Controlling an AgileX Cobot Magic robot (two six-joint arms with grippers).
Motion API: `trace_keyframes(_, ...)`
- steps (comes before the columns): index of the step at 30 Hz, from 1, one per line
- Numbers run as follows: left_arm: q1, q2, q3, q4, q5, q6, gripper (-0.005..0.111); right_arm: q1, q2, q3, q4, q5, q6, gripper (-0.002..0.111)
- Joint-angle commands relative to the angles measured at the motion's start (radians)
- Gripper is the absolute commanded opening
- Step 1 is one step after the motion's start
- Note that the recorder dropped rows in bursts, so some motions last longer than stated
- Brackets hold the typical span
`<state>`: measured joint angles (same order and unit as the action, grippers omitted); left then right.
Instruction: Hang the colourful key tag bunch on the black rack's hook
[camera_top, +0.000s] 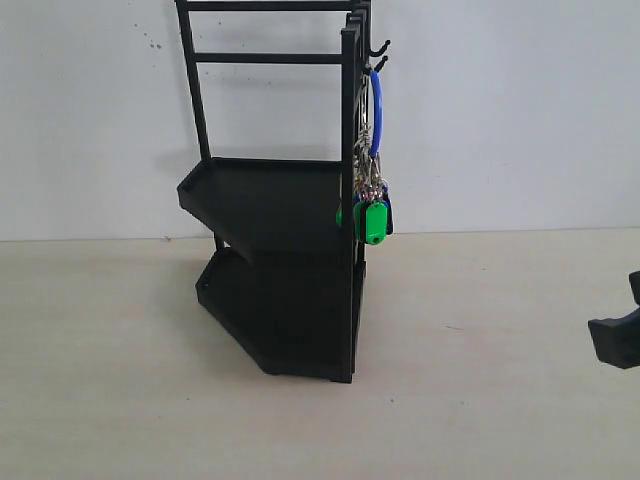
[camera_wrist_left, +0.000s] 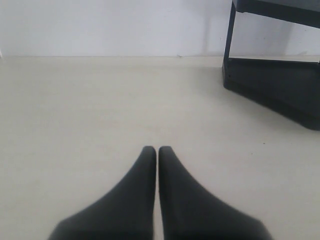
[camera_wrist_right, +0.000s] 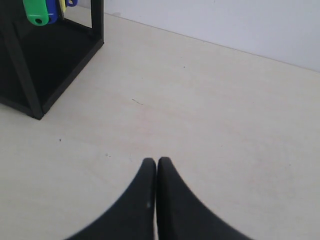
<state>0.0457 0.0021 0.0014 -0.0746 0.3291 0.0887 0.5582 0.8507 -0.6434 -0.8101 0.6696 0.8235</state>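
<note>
The black rack (camera_top: 285, 250) stands in the middle of the exterior view against the white wall. The colourful key tag bunch (camera_top: 372, 205) hangs from the hook (camera_top: 377, 48) on the rack's right post, its blue-sheathed ring above the green and blue tags. The right wrist view shows the bunch's green tag (camera_wrist_right: 36, 12) beside the rack's post (camera_wrist_right: 97, 22). My right gripper (camera_wrist_right: 157, 161) is shut with nothing in it, high over the table and well apart from the rack; part of it (camera_top: 620, 335) shows at the exterior view's right edge. My left gripper (camera_wrist_left: 158, 149) is shut and holds nothing, with the rack's lower tray (camera_wrist_left: 280, 85) some way off.
A pale tabletop (camera_top: 480, 400) spreads around the rack, with a white wall (camera_top: 500, 110) behind it.
</note>
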Motion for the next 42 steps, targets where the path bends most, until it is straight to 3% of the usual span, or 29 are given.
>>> trace_keyframes(1,0.002,-0.002,-0.001,-0.007,-0.015,-0.010,0.004,0.000,-0.005,0.004,0.004,-0.001,0.007,0.000)
trace_keyframes(8,0.002,-0.002,-0.001,-0.007,-0.015,-0.010,0.004,0.000,-0.014,0.004,0.004,-0.001,0.007,0.000)
trace_keyframes(13,0.002,-0.002,-0.001,-0.007,-0.015,-0.010,0.004,-0.005,-0.153,0.004,0.000,-0.001,0.007,0.000)
trace_keyframes(15,0.002,-0.002,-0.001,-0.007,-0.015,-0.010,0.004,-0.041,-0.246,0.004,0.008,-0.001,0.009,0.000)
trace_keyframes(20,0.002,-0.002,-0.001,-0.007,-0.015,-0.010,0.004,-0.245,-0.477,0.004,0.136,-0.001,0.004,0.000)
trace_keyframes(23,0.002,-0.002,-0.001,-0.007,-0.015,-0.010,0.004,-0.304,-0.543,0.011,0.151,-0.001,0.001,0.000)
trace_keyframes(29,0.002,-0.002,-0.001,-0.007,-0.015,-0.010,0.004,-0.361,-0.688,0.157,0.147,-0.075,-0.007,0.000)
trace_keyframes(36,0.002,-0.002,-0.001,-0.007,-0.015,-0.010,0.004,-0.366,-0.800,0.377,0.147,-0.288,-0.007,0.000)
trace_keyframes(42,0.002,-0.002,-0.001,-0.007,-0.015,-0.010,0.004,-0.366,-0.800,0.411,0.147,-0.379,-0.007,0.000)
